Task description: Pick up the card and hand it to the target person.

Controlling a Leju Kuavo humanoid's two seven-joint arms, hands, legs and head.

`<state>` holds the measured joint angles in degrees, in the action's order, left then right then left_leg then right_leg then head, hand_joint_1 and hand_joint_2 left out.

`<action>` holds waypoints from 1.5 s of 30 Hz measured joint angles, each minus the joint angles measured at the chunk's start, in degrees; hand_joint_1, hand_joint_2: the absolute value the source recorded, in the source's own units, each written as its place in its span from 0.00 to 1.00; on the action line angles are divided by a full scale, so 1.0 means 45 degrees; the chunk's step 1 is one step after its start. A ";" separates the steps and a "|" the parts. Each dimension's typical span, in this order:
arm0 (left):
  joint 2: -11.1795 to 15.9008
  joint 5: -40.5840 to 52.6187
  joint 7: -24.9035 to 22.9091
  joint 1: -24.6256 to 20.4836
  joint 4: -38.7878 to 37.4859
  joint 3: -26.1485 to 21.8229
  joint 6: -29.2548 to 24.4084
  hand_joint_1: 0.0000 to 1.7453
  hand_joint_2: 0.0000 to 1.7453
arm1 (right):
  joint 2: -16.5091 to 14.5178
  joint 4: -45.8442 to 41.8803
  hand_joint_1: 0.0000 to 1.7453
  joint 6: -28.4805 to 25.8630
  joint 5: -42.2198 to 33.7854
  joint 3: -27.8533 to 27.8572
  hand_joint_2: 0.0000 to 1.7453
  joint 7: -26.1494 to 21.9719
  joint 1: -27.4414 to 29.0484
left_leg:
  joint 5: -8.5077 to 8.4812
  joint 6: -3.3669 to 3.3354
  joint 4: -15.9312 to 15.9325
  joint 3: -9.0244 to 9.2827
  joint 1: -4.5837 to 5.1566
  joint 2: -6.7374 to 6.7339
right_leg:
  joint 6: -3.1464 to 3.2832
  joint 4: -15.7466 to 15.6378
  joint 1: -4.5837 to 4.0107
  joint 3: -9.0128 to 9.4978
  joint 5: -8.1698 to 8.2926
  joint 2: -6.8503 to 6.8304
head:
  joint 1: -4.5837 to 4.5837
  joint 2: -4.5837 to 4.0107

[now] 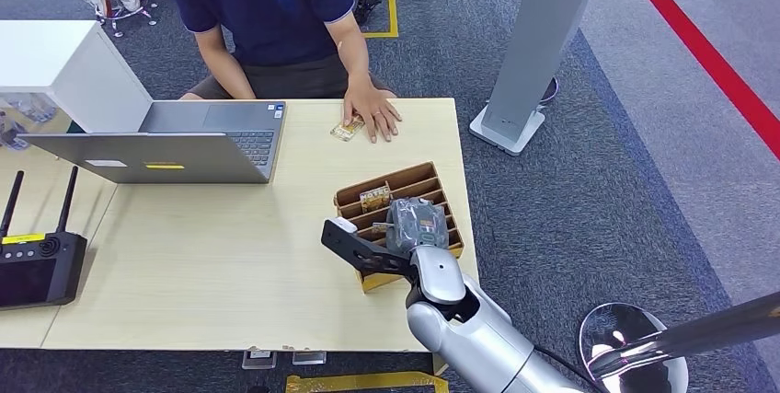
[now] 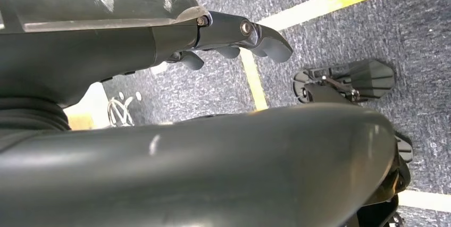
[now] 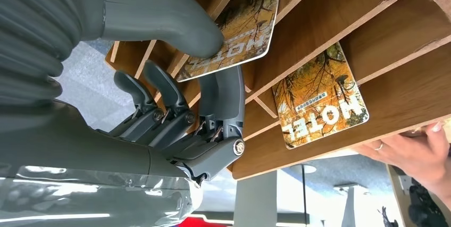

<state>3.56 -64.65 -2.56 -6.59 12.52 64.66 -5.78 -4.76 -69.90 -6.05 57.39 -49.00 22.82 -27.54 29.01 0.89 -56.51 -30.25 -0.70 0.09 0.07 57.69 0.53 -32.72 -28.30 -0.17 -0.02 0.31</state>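
At frame center, the right hand [image 3: 175,104] pinches a hotel card [image 3: 236,27] between thumb and fingers inside the wooden organizer [image 1: 405,186].

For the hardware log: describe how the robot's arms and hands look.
The right arm is smooth silver with rounded joint housings and a black bracket at the wrist. The right hand has a grey ribbed cover, thick grey thumb and darker segmented fingers with screws showing. The left hand is dark grey and glossy.

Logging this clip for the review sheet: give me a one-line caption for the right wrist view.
Right hand pinches a hotel card in the wooden card rack; a second card sits beside it.
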 joint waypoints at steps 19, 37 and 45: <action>0.0000 -0.0434 0.0281 0.0109 0.0000 0.0033 -0.0261 0.00 0.00 | 0.0624 -0.3555 0.90 -0.0937 0.0435 0.0974 1.00 -0.0069 0.0015 | 0.0000 0.0000 -0.0001 0.0005 0.0000 0.0000 | 0.0000 0.0000 0.0000 -0.0001 0.0001 0.0002 | 0.0000 0.0000; 0.0000 0.0034 -0.0206 -0.0364 -0.0005 0.0136 -0.0183 0.00 0.00 | -0.0971 0.0441 0.90 -0.2940 -0.3098 0.0574 1.00 -0.2925 -0.3374 | -0.0025 0.0012 0.0000 -0.0015 -0.0004 0.0007 | 0.0012 0.0023 -0.0002 -0.0002 0.0009 -0.0011 | 0.0000 0.0000; 0.0000 0.0083 -0.0288 -0.0613 -0.0005 0.0261 -0.0177 0.00 0.00 | -0.2033 0.4035 0.90 -0.3767 -0.2901 0.0461 1.00 -0.3158 -0.4538 | -0.0025 0.0013 0.0000 -0.0015 -0.0003 0.0006 | 0.0012 0.0023 -0.0001 -0.0007 0.0009 -0.0009 | 0.0000 0.0000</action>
<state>3.56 -64.28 -3.86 -9.35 12.50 65.83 -6.57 -13.91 -51.74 -23.00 44.33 -46.93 8.61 -47.96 28.89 0.95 -56.51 -30.32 -0.72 0.12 0.12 57.80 0.52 -32.75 -28.26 -0.21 -0.02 0.31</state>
